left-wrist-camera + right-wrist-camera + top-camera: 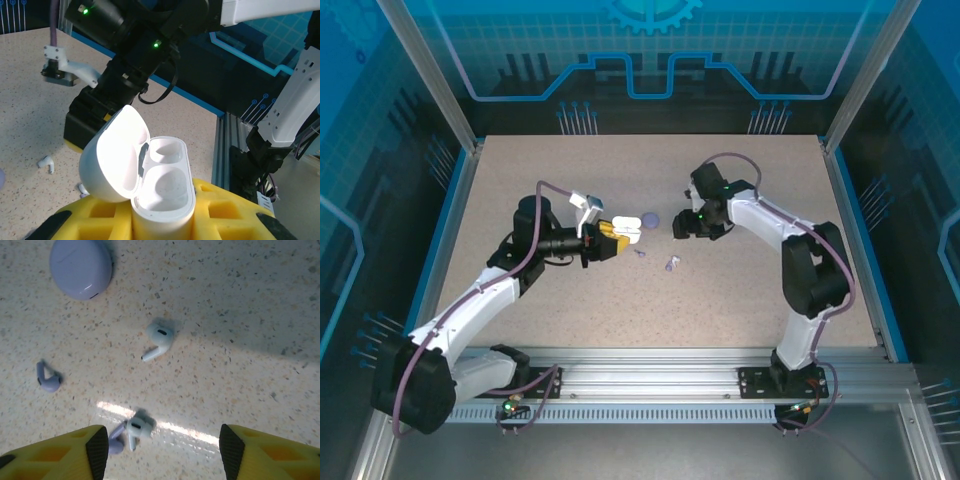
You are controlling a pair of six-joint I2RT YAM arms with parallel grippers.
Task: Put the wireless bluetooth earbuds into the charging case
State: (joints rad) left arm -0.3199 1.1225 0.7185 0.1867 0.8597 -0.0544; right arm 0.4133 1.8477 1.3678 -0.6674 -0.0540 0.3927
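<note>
My left gripper (617, 238) (165, 222) is shut on the white charging case (167, 187) (628, 229), held upright between yellow fingers. The case lid is swung open and both wells are empty. My right gripper (677, 229) (162, 452) hangs open above the table, nothing between its fingers. Below it lie several earbuds: a white one (159, 338), a second white one (136, 428) touching a lavender one (115, 444) close to my left-hand finger, and another lavender one (48, 380). The top view shows them as small specks (671, 264) (640, 253). Several earbuds lie on the table in the left wrist view.
A flat round purple disc (81, 267) (651, 220) lies on the speckled table (740, 290) between the two grippers. The right arm's black wrist (130, 65) looms close behind the case. Blue walls and aluminium rails border the table.
</note>
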